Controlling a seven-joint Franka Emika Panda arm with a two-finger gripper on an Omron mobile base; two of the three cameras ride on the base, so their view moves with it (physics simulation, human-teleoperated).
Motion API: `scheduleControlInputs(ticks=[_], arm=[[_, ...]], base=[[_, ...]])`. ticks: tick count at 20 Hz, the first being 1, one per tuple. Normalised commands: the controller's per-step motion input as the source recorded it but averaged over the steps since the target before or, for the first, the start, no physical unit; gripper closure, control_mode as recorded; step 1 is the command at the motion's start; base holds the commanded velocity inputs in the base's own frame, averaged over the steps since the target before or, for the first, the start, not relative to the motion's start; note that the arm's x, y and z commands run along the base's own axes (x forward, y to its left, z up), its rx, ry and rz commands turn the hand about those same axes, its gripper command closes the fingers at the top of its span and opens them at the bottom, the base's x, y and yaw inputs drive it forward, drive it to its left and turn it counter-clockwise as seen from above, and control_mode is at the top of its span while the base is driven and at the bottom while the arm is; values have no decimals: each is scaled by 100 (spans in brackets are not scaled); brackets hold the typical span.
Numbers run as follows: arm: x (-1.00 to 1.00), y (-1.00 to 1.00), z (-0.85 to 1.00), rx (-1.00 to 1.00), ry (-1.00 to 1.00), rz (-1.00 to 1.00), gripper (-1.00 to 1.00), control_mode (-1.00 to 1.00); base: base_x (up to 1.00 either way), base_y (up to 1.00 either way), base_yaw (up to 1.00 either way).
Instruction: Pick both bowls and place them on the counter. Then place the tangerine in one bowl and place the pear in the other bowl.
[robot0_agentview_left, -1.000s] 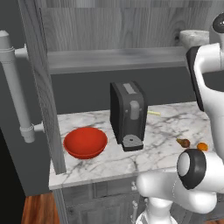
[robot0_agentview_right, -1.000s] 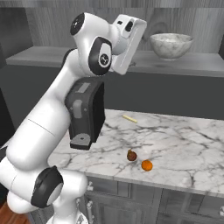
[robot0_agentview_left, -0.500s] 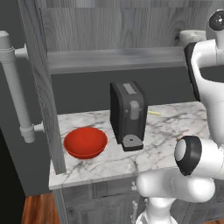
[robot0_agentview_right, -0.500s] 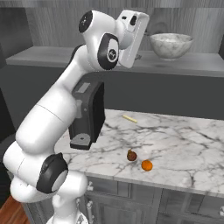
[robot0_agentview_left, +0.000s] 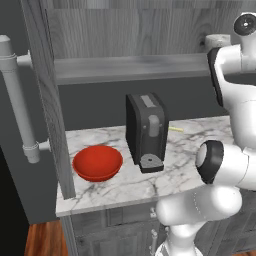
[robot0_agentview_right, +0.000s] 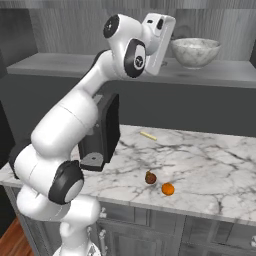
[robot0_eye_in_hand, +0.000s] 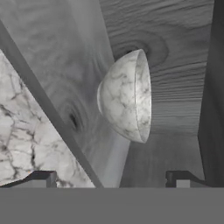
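Sitting upright on the plain grey shelf board (robot0_agentview_right: 220, 75), the white-grey marbled stone bowl (robot0_agentview_right: 195, 51) is the thing at risk next. The robot's hand (robot0_eye_in_hand: 111, 179) is raised to shelf height just beside it, rolled on its side, with its 2 dark fingertips (robot0_eye_in_hand: 41, 178) spread wide and nothing between them. In the hand view the bowl lies ahead of the tips, apart from them and not yet touched.

Judging from this, a pinch on the thin rim could go wrong: the wall is smooth and curved, so the bowl may swing or slip out on the way down. If the hand pushes forward off-centre, it could shove the bowl against the wooden back wall (robot0_eye_in_hand: 175, 65) or along the shelf instead of gripping it.

Below, the glossy red bowl (robot0_agentview_left: 97, 162) already rests on the white marble table (robot0_agentview_right: 215, 165), left of the tall black countertop appliance (robot0_agentview_left: 146, 131). The tiny orange tangerine (robot0_agentview_right: 168, 188) and the dark brown pear (robot0_agentview_right: 150, 177) lie close together near the table's front edge, with a thin pale stick (robot0_agentview_right: 148, 135) farther back. Lowering the stone bowl onto that spot could nudge the fruit over the edge, and a wide swing might clip the appliance.
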Motion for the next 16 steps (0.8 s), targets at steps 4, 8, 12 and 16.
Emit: scheduleControlInputs(ticks=[4,8,12,16], arm=[[44,-14,-1,0,0,3,-100,-100],[26,-15,-1,0,0,3,-100,-100],[22,-15,0,0,0,2,-100,-100],[11,-11,-2,0,1,3,-100,-100]], base=[[0,0,0],[0,0,0],[0,0,0],[0,0,0]])
